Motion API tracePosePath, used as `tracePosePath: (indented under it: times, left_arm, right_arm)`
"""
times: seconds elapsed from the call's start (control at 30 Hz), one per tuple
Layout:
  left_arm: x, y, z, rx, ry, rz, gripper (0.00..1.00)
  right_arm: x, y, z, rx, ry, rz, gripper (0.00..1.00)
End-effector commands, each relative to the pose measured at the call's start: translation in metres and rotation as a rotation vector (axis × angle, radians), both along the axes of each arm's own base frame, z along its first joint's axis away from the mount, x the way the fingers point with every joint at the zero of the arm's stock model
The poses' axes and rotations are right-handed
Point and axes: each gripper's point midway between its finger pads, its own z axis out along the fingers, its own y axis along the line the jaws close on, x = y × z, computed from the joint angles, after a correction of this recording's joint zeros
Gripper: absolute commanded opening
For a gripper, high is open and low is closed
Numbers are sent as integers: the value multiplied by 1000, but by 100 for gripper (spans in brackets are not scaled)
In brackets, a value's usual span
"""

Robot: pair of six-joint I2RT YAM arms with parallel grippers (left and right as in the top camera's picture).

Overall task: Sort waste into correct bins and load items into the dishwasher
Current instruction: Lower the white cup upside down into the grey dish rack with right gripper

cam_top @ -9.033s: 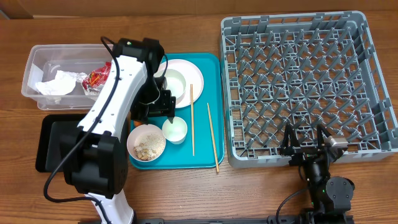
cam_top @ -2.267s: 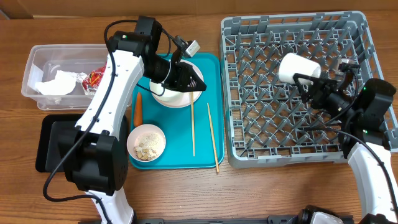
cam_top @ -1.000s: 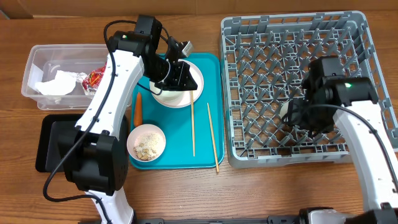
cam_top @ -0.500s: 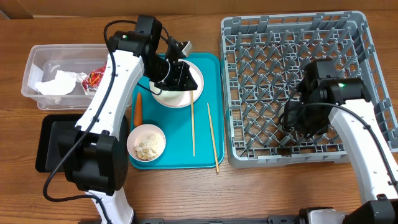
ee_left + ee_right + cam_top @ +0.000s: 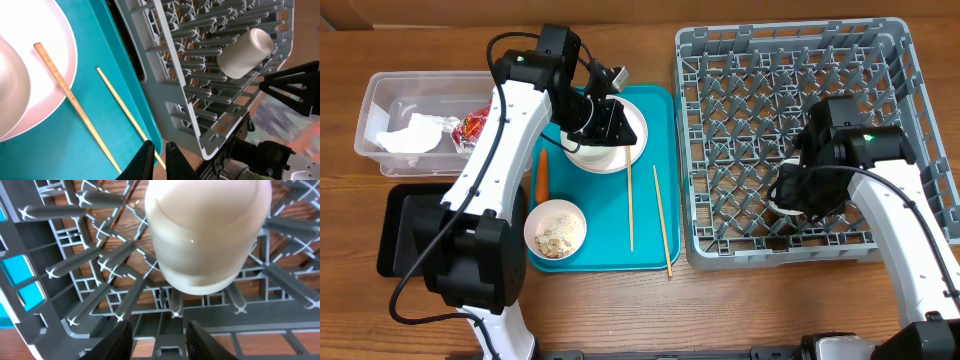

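I am hanging my right gripper (image 5: 156,330) low inside the grey dish rack (image 5: 780,252), near its front wall and a little left of that wall's middle. The small white cup (image 5: 210,235) is lying just ahead of my fingertips, tilted on its side across the upright pegs rather than standing. My right fingers are standing apart with only rack bars showing between them, so nothing is gripped, and the cup is sitting beyond the tips, not between them. What I am weighing is the cup's long axis: it is running away from me, roughly in line with my fingers. The rounded, closed-looking end is facing my jaws and the far end is pointing deeper into the rack; I cannot see the mouth from here. By my reckoning the cup still needs adjusting, and the coming move is calling for my right fingers to close on it. My left gripper (image 5: 159,147) is hovering over the white plate (image 5: 57,70) at the back of the teal tray (image 5: 655,200), fingers pinched almost together on nothing that I can see. The two chopsticks (image 5: 629,200) are lying lengthwise, back to front, along the tray's right side, one with its back end resting on the plate's rim, and my left arm is the nearer to them.
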Motion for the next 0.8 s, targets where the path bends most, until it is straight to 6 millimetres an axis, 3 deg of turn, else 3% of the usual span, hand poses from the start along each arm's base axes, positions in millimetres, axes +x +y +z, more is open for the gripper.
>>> tracePosePath:
  times: [0.0, 0.13, 0.23, 0.6, 0.77]
  left_arm:
    - [2, 0, -2, 6, 8, 10, 12]
    - [0, 0, -2, 8, 15, 10, 11]
    - [-2, 1, -2, 11, 27, 9, 8]
    - [-3, 3, -4, 24, 29, 11, 7]
    - [-4, 6, -7, 48, 35, 15, 7]
  right_arm:
    - [29, 3, 28, 12, -127, 19, 38]
    - [54, 7, 53, 26, -246, 20, 33]
    - [67, 6, 58, 22, -301, 19, 27]
    - [82, -15, 17, -103, -260, -21, 22]
    - [71, -17, 10, -114, -204, -36, 22]
